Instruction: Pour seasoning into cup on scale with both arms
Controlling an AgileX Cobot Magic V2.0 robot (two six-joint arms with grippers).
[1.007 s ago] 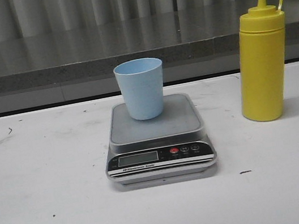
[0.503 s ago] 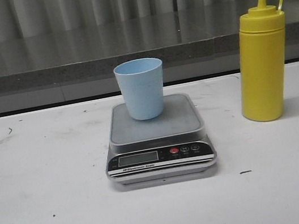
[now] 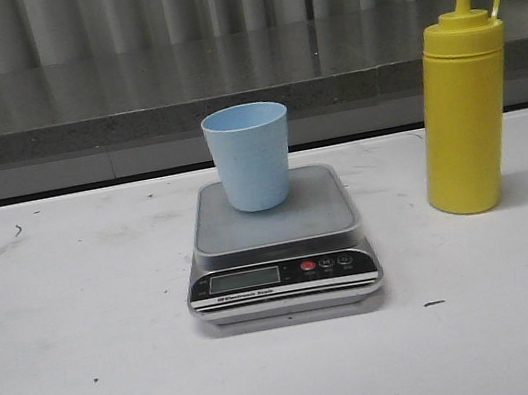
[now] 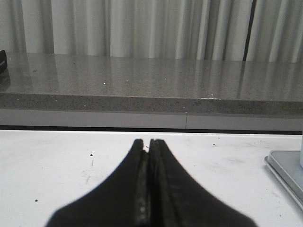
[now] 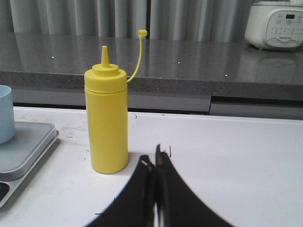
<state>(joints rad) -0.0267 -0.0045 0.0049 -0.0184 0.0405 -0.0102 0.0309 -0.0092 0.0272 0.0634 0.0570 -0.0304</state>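
Observation:
The pale blue cup [image 3: 250, 156] stands upright on the grey platform of the scale [image 3: 277, 241] at the table's middle. The yellow seasoning bottle [image 3: 464, 113] stands upright to its right, cap strap hanging open. Neither gripper shows in the front view. In the left wrist view my left gripper [image 4: 148, 142] is shut and empty, held well above the table, with the scale's corner [image 4: 286, 168] off to one side. In the right wrist view my right gripper [image 5: 154, 158] is shut and empty, a short way from the bottle [image 5: 108, 120]; the cup's edge [image 5: 4, 113] and the scale [image 5: 23, 149] show beyond.
A grey stone ledge [image 3: 175, 91] runs along the back of the white table [image 3: 93, 388], with curtains behind. A white appliance [image 5: 277, 23] sits on the ledge at the right.

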